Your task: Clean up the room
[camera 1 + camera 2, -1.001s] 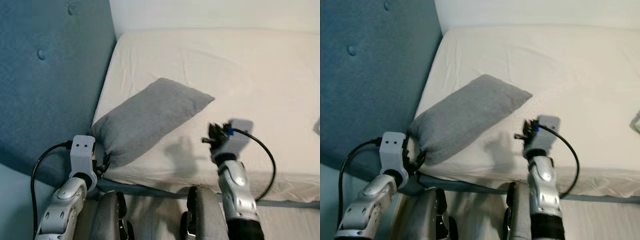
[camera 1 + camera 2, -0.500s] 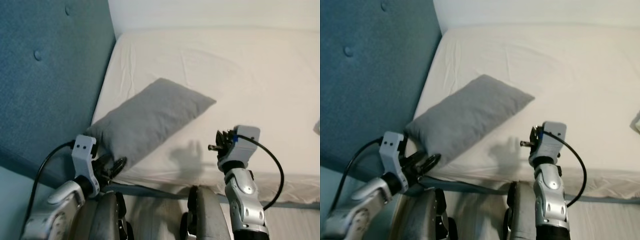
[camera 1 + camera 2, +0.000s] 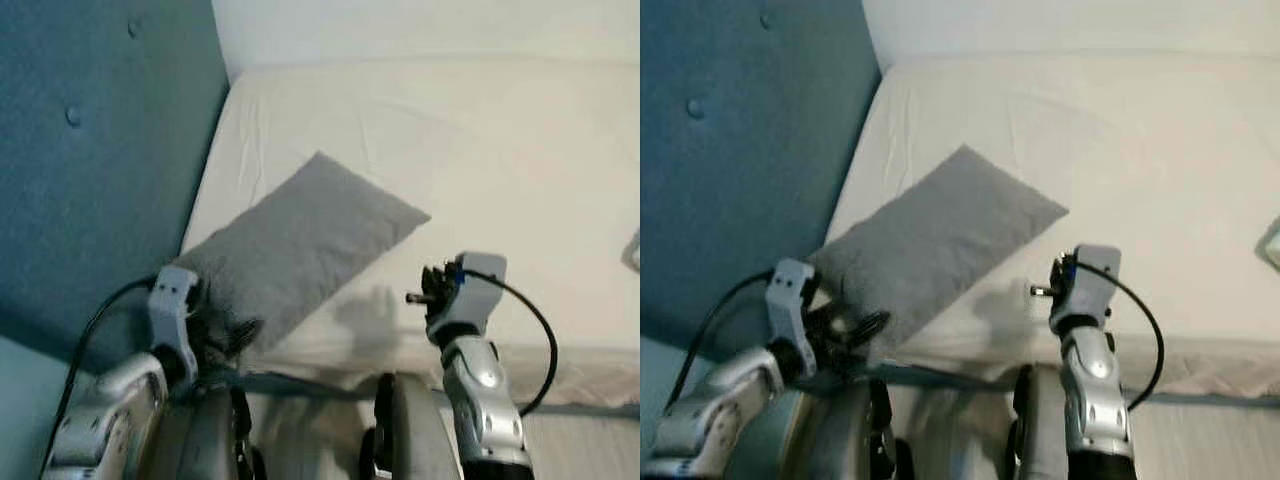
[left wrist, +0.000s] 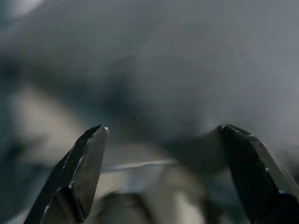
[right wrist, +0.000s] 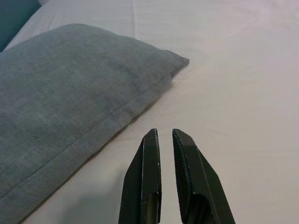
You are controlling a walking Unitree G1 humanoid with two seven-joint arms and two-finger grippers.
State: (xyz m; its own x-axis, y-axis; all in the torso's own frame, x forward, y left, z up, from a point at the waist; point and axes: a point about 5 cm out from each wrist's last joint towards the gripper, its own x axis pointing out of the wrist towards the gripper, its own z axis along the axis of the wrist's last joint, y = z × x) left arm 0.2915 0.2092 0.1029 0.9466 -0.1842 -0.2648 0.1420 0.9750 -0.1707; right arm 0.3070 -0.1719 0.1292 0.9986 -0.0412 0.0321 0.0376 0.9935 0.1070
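One grey pillow lay diagonal on bed. Left gripper spread wide at pillow's near corner; right gripper nearly closed, empty, beside pillow.

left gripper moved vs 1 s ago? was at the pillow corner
Yes. The left gripper has shifted a little but is still at the grey pillow's near corner, open.

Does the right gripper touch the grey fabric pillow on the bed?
Apart. In the right wrist view the right gripper points at bare cream sheet, with a strip of sheet between its near-closed fingers and the grey fabric pillow.
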